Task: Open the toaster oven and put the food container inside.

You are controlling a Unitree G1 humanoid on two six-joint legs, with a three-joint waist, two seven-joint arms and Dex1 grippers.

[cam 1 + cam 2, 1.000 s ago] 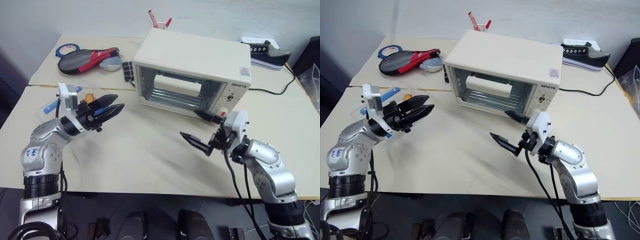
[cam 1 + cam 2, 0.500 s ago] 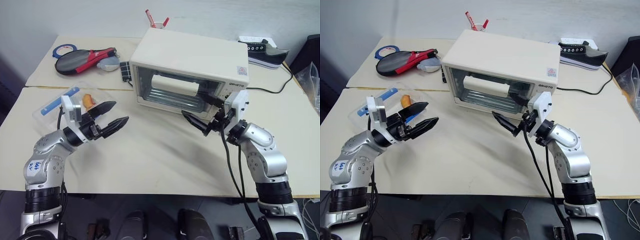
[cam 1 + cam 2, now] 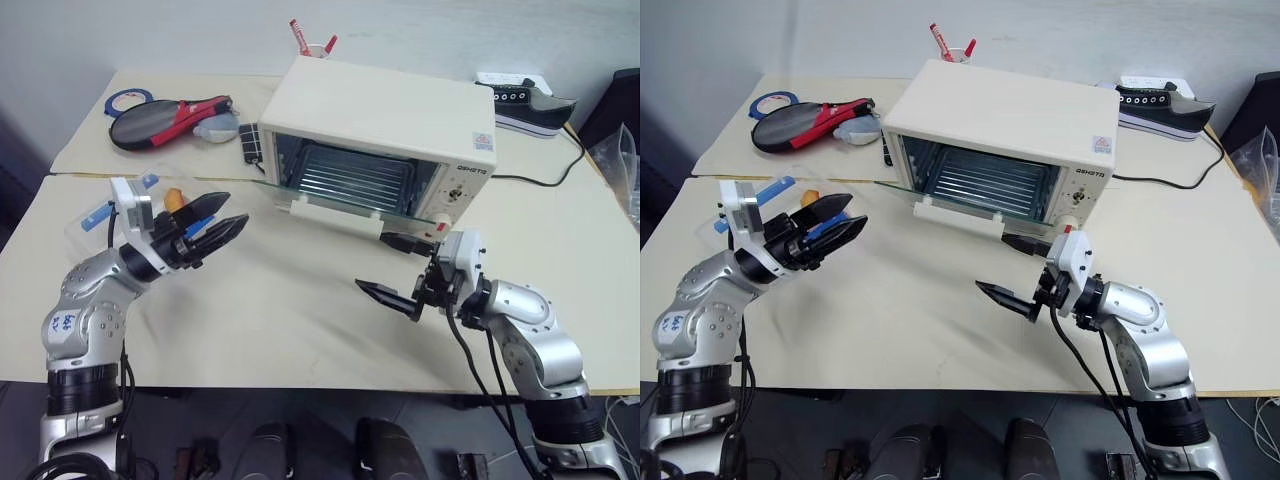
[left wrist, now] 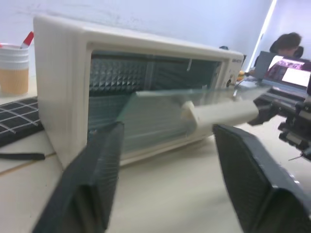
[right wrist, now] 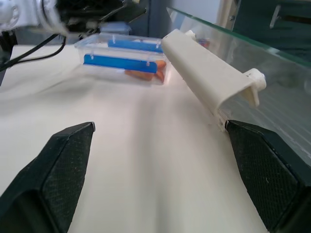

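Observation:
The cream toaster oven (image 3: 385, 105) stands mid-table with its glass door dropped about level, white handle (image 3: 335, 215) toward me and wire rack (image 3: 345, 178) exposed. The clear food container (image 5: 124, 63), with blue clip strips and orange pieces, lies on the table at the left, partly hidden behind my left hand (image 3: 100, 212). My left gripper (image 3: 230, 212) hovers open in front of it, pointing at the oven, nothing between its fingers (image 4: 97, 170). My right gripper (image 3: 377, 264) is wide open and empty, low over the table just in front of the door's right end.
On the far table lie a table-tennis paddle (image 3: 165, 115), a blue tape roll (image 3: 133, 98), a cup of red pens (image 3: 315, 45) and a shoe (image 3: 525, 100). A black cable (image 3: 545, 182) runs off the oven's right side. A person (image 4: 287, 43) sits far off.
The oven door, shut half a second ago with my right gripper at its handle, now hangs open. The right gripper has drawn back and down. My left gripper's fingers have narrowed somewhat.

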